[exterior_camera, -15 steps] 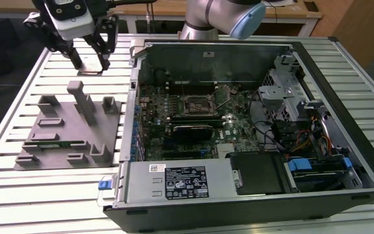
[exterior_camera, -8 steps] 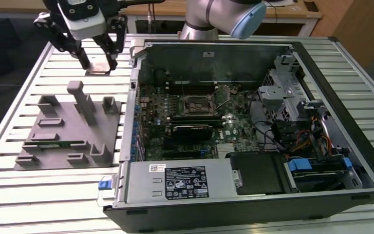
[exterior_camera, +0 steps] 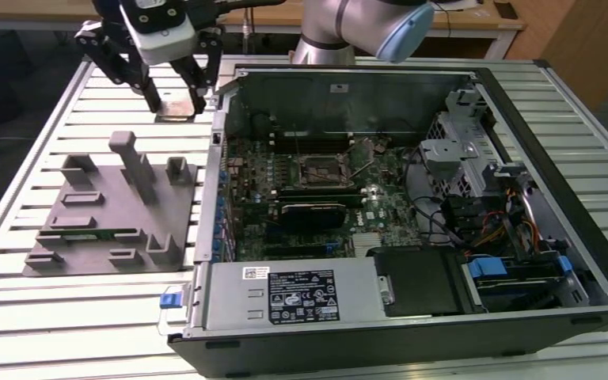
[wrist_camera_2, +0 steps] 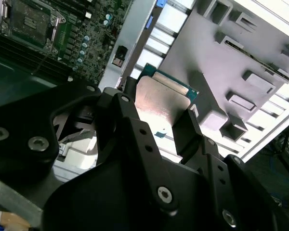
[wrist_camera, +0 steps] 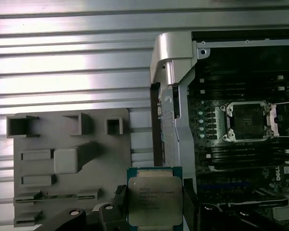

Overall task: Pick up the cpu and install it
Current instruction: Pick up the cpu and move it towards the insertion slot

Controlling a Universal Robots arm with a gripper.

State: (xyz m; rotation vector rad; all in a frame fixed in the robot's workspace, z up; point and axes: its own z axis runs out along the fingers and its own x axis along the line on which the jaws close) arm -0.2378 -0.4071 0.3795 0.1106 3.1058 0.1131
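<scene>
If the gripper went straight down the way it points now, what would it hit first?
Probably the bare table slats, between the grey fixture and the case, with the cpu in the gripper landing first. Depth is unclear; the fixture's edge can't be ruled out.

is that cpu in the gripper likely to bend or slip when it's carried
Probably stiff: the cpu is a flat plate with a metal top. That smooth top looks slippery, yet the gripper clamps its edges. Likely light, being so thin.
</scene>
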